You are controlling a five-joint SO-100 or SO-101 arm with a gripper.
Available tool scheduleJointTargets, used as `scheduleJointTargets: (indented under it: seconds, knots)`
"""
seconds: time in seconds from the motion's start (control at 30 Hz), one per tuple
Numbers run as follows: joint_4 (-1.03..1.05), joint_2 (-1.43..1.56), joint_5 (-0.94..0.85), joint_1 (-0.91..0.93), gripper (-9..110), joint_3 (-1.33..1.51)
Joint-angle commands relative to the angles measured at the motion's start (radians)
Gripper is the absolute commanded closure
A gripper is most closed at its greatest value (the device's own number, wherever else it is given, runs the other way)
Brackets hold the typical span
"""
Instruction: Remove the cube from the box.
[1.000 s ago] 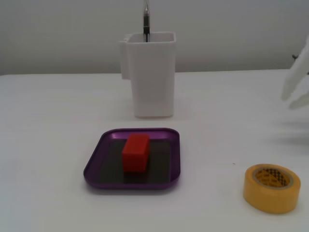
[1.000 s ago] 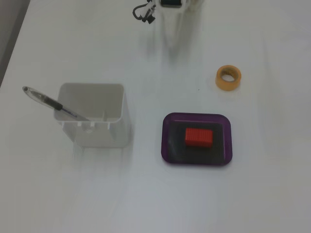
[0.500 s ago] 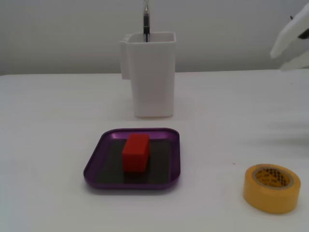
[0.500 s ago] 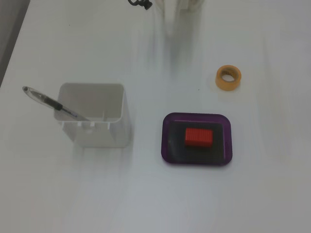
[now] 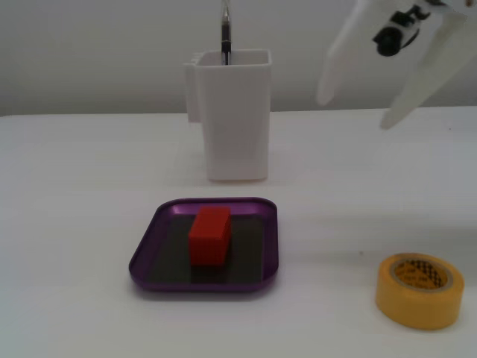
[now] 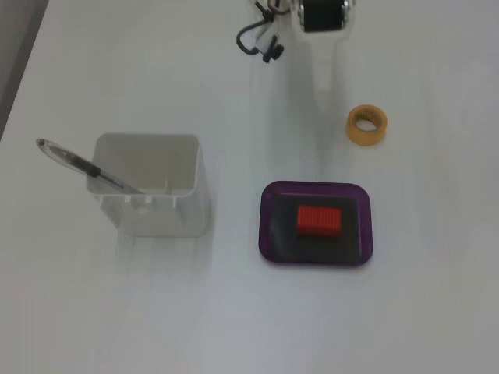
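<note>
The red cube [image 5: 209, 235] [image 6: 319, 220] lies on the dark floor of the purple box [image 5: 144, 255] [image 6: 266, 226], near its middle. In a fixed view from the front, my white gripper [image 5: 356, 110] hangs high at the upper right, open, its two fingers spread wide with nothing between them. It is well above and to the right of the box. Seen from above in a fixed view, the gripper [image 6: 321, 86] reaches down from the top edge and stops short of the box's far side.
A tall white container [image 5: 235, 119] [image 6: 156, 218] holding a pen [image 5: 226, 26] [image 6: 78, 164] stands behind the box in the front view. A yellow tape roll [image 5: 414, 302] [image 6: 352, 127] lies close to the gripper's side.
The gripper has swung in from the right edge of the front view, rising and moving left, and has come further into the view from above. The cube and box have not moved.
</note>
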Motion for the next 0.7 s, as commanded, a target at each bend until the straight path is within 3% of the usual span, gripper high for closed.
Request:
scheduleJointTargets:
  seconds: [0.0,0.3,0.67]
  knots:
    - [-0.008,-0.213,0.035,-0.034,83,-0.233]
    - [-0.018,-0.686,0.06,-0.008,83,-0.607]
    - [-0.005,-0.98,0.058,0.061,83,-0.904]
